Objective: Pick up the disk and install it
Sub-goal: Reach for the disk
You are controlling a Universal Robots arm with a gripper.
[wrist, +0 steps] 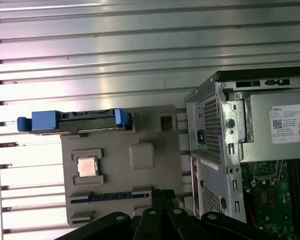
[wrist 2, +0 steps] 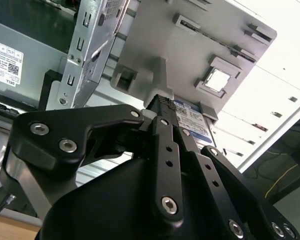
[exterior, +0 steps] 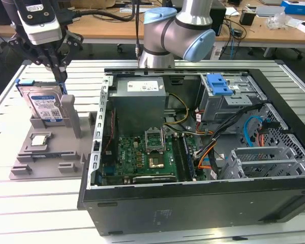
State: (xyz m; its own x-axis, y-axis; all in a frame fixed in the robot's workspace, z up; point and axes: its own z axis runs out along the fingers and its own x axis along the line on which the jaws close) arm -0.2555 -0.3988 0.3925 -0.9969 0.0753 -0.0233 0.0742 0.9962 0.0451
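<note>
The disk [exterior: 43,104] stands on edge in a grey holder [exterior: 51,157] at the exterior view's left, its blue-and-white label facing the camera and blue rails on its sides. In the first wrist view the disk [wrist: 72,120] appears edge-on as a blue-ended bar at the holder's [wrist: 155,180] far edge. In the second wrist view a piece of the disk's label [wrist 2: 192,120] shows. My gripper [exterior: 61,79] hangs just above the disk's upper right corner, apart from it, shut with nothing in it. The gripper's dark links [wrist: 162,197] rise over the holder.
A small square silver chip [exterior: 39,141] lies in the holder. The open computer case [exterior: 193,203] lies to the right, with a motherboard [exterior: 142,157], a power supply [exterior: 140,91] and a grey drive cage with a blue latch [exterior: 218,84]. The arm's base [exterior: 178,30] stands behind the case.
</note>
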